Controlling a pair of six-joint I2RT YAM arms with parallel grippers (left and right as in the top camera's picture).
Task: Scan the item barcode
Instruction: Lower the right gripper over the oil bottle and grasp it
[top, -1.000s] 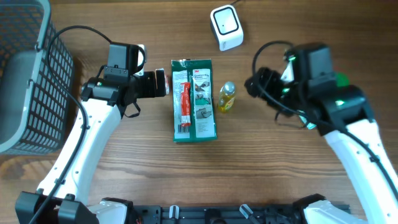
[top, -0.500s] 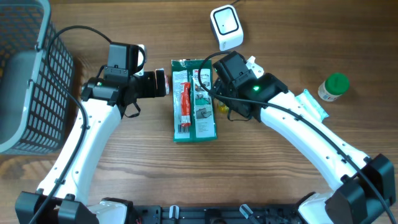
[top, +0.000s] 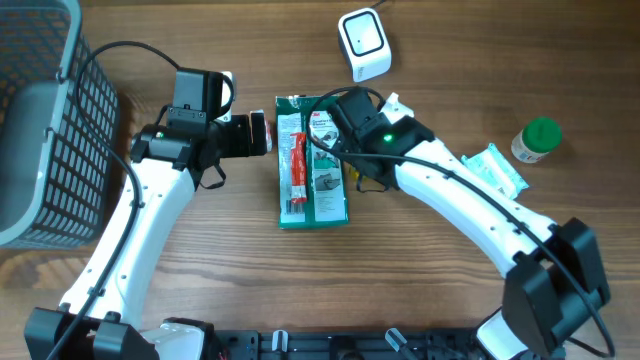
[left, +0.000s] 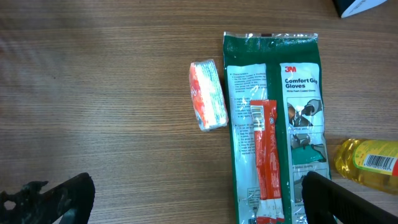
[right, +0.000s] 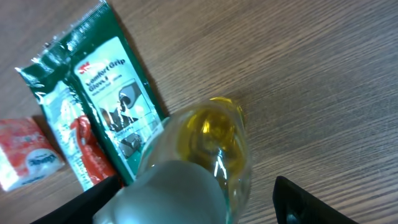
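A small yellow bottle (right: 217, 140) with a grey cap stands beside the green glove pack (top: 320, 198), which has a red tube (top: 297, 170) on it. My right gripper (right: 196, 202) is open and straddles the bottle from above, with wood showing between the bottle and the right finger. From overhead the right gripper (top: 355, 165) hides the bottle. The left wrist view shows the bottle (left: 370, 160) with a barcode on its label. The white scanner (top: 363, 43) sits at the back. My left gripper (left: 199, 205) hangs wide open and empty, left of the pack.
A dark wire basket (top: 40, 120) stands at the far left. A green-capped jar (top: 535, 140) and a pale blue packet (top: 495, 165) lie at the right. A small orange-and-white packet (left: 208, 94) lies just left of the glove pack.
My right arm has swung from the right side of the table to the left, over the yellow bottle, uncovering the green-capped jar. The left arm has not moved.
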